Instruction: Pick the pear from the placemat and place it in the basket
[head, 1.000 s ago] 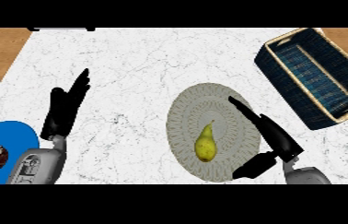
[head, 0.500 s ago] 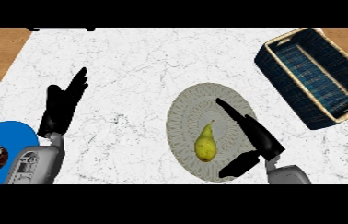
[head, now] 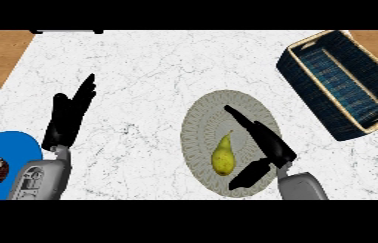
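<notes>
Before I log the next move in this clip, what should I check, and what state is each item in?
1. Pear lies on the round placemat, not held: ok.
2. Right hand is open over the placemat, its fingers straight, with the pear in the gap between fingers and thumb: ok.
3. Right hand low enough to close on the pear: cannot tell from this steep view.
4. Basket stands opening up at the counter's right: ok.
5. Left hand is open and resting at the left, away from the pear and basket: ok.
</notes>
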Available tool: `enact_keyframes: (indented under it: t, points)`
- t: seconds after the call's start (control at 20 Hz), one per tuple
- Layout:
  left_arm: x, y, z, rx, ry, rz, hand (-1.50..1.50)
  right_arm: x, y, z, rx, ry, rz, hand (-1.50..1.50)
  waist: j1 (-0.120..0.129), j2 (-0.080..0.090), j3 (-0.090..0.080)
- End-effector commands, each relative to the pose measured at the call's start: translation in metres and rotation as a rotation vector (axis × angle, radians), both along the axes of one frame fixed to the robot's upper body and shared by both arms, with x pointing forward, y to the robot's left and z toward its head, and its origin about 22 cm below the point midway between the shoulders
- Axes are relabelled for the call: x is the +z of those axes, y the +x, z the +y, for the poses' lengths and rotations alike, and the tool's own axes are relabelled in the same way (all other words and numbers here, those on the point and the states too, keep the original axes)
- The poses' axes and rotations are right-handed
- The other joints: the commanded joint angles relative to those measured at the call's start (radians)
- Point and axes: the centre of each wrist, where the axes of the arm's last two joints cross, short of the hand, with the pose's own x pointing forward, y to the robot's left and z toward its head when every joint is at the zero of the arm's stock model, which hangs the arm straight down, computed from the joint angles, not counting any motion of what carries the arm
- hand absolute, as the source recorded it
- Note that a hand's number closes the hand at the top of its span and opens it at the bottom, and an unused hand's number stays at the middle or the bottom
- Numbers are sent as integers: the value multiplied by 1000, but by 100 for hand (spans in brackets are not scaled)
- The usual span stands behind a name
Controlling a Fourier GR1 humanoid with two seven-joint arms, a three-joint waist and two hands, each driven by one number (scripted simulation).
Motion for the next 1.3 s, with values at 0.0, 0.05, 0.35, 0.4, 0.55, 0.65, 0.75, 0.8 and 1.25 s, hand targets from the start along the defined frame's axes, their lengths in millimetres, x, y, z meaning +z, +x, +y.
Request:
enact_keyframes:
  t: [0.0,0.05,0.35,0.4,0.55,0.65,0.75,0.8,1.25]
  points:
    - [-17,-1,-2,5,-7,6,0,-11,11,0,11,14,21,-150,0,1,0]
    - [-1,2,-3,4,-10,-9,0,-32,-14,7,8,8,9,-150,-1,0,0]
    - [-6,-5,12,-3,8,-10,0,-33,13,15,8,-20,22,-150,1,1,0]
    - [3,21,3,7,-8,3,0,-24,-4,15,-3,-4,19,-150,-3,0,0]
    - [-6,4,20,1,-6,1,0,-26,-6,13,63,-41,10,150,-1,0,0]
    - [-17,-6,2,1,-12,5,0,-33,-9,39,48,-52,-71,150,2,0,0]
    - [-1,-3,17,-5,3,0,0,-28,8,10,45,-106,-118,150,3,0,0]
    - [14,19,-6,-11,-3,-12,0,-36,-6,22,47,-97,-147,150,-2,0,0]
    - [-12,2,-4,-12,-16,8,0,13,29,20,128,-735,-334,150,8,-5,-5]
